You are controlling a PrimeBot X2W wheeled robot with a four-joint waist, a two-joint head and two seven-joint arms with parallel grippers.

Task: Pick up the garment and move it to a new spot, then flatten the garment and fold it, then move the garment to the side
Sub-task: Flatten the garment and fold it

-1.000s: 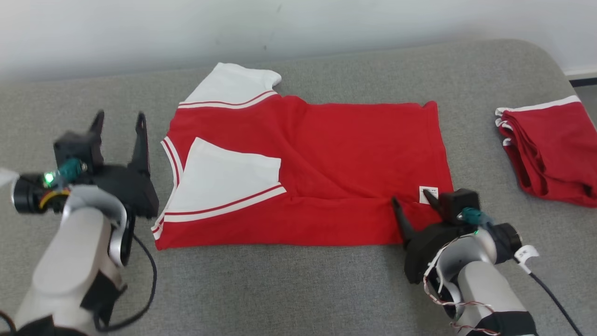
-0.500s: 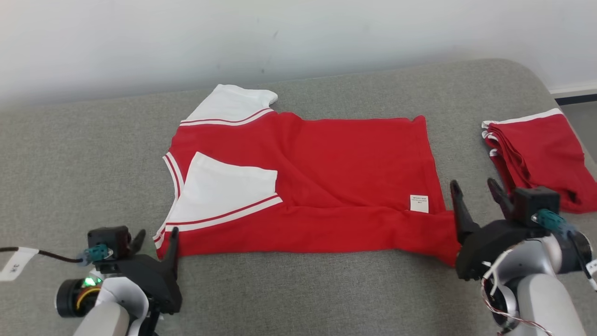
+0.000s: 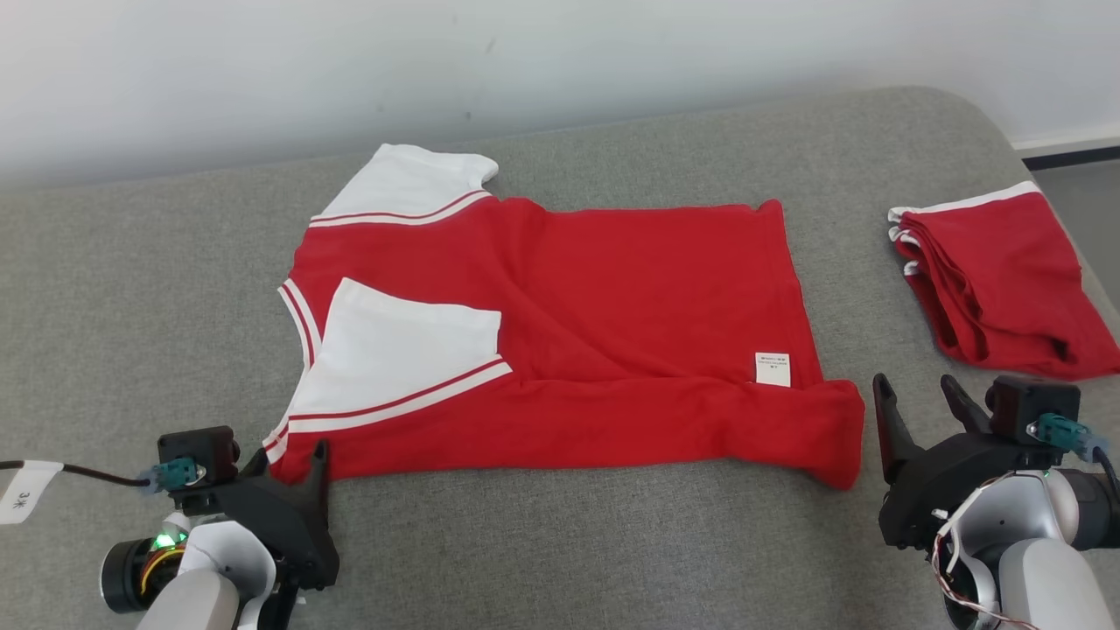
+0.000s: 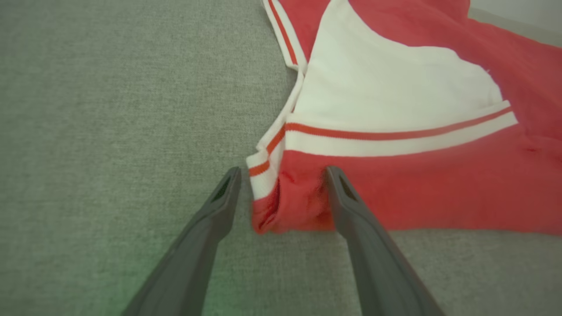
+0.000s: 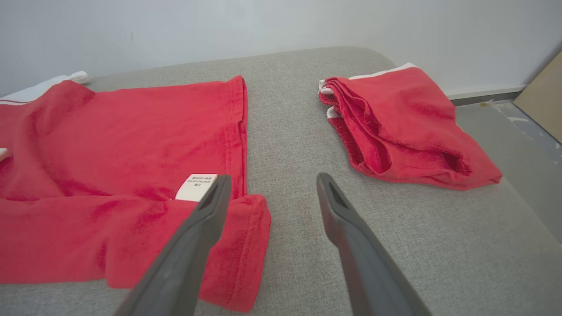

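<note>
The garment [image 3: 630, 289] is a red shirt with white sleeves, spread on the grey cushion [image 3: 560, 542] with its near long edge folded over. A white label [image 3: 773, 368] shows near its right end. My left gripper [image 3: 289, 459] stands open at the near left corner. In the left wrist view that gripper [image 4: 283, 172] has the garment's [image 4: 439, 193] bunched corner between its spread fingers. My right gripper [image 3: 914, 389] is open just right of the near right corner, holding nothing. In the right wrist view that gripper [image 5: 273, 177] has bare cushion between its fingers, and the garment [image 5: 131, 131] lies to its left.
A second red garment [image 3: 1006, 280], folded and trimmed in white, lies at the cushion's right end, also seen as that folded pile [image 5: 404, 127] in the right wrist view. A pale wall [image 3: 560, 61] runs behind. Floor [image 5: 527, 131] shows past the right edge.
The left gripper came down from beside the collar to the near left corner. The right gripper slid off the garment's near right edge to the bare cushion beside it. The camera shifted too.
</note>
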